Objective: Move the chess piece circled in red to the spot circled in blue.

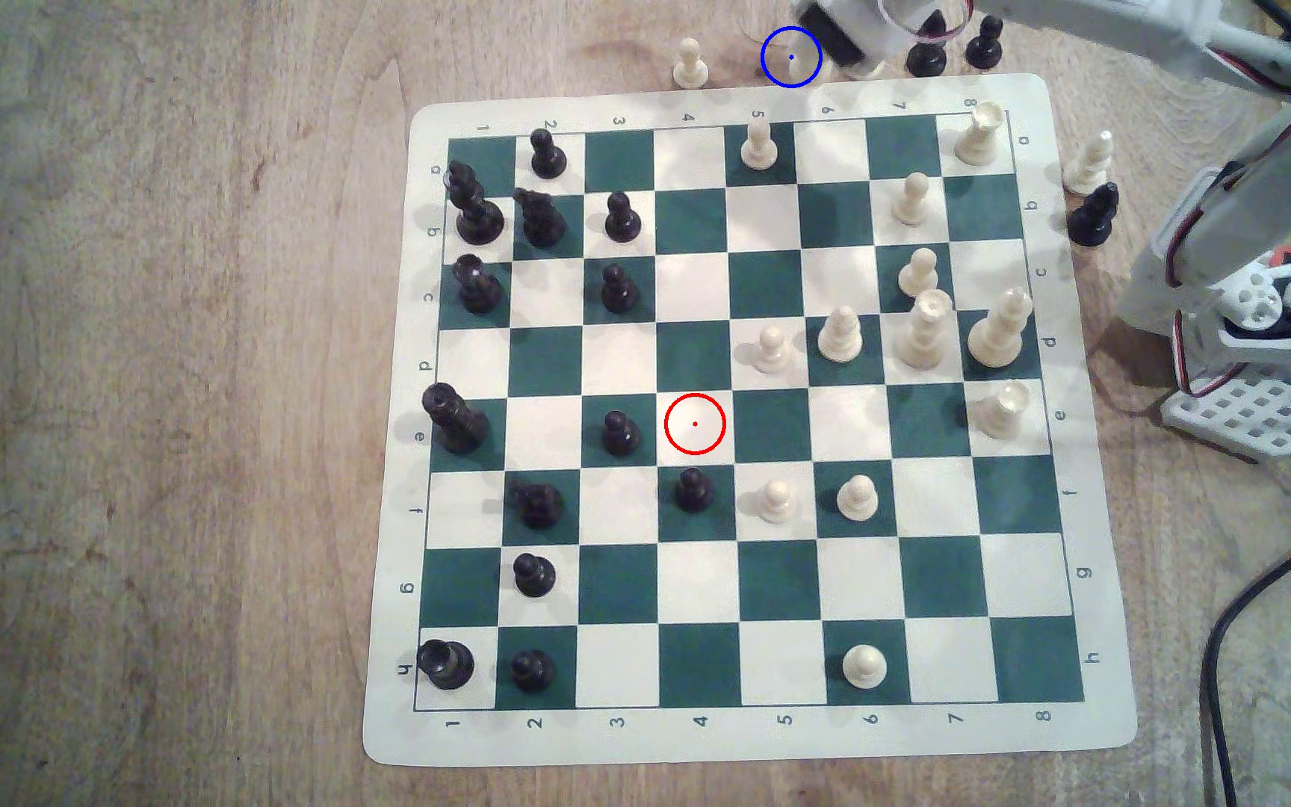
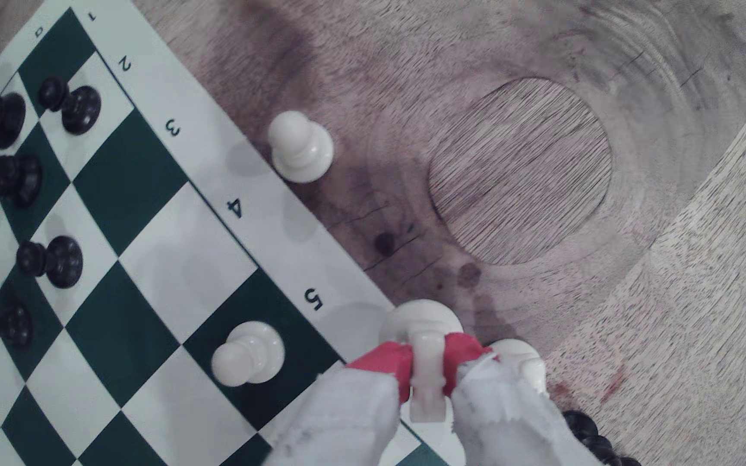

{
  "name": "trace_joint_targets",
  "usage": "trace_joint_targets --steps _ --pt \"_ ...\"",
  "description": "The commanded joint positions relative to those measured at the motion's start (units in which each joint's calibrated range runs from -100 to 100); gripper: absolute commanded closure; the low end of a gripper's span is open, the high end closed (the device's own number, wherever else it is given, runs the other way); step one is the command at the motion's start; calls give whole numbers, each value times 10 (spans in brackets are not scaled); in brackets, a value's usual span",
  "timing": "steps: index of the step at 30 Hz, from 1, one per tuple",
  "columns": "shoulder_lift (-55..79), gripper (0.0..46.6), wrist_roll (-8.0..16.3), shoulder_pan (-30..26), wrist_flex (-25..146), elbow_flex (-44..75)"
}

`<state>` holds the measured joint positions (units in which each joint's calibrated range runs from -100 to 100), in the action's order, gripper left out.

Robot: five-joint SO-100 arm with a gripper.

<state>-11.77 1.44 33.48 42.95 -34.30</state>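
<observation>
Right now your gripper (image 2: pixel 426 365), red-padded and white-wrapped, is clamped on the cream-white plastic knight (image 2: pixel 425 354), its round base over bare wood just past the mat edge by the printed 5. In the exterior view the gripper (image 1: pixel 860 58) sits just right of the blue-ringed patch of light-brown wood (image 1: pixel 791 57). A cream pawn (image 1: pixel 690 64) stands off the mat at that view's top; the red-ringed white square (image 1: pixel 694 424) is bare.
</observation>
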Motion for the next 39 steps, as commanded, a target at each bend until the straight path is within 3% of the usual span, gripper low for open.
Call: trace_joint_targets --steps 1,36,37,39 --pt "4 464 -2 0 -23 41" --pt "108 463 -8 15 -84 84" --pt "108 430 -7 14 -84 84" --pt "106 411 -6 14 -84 84"
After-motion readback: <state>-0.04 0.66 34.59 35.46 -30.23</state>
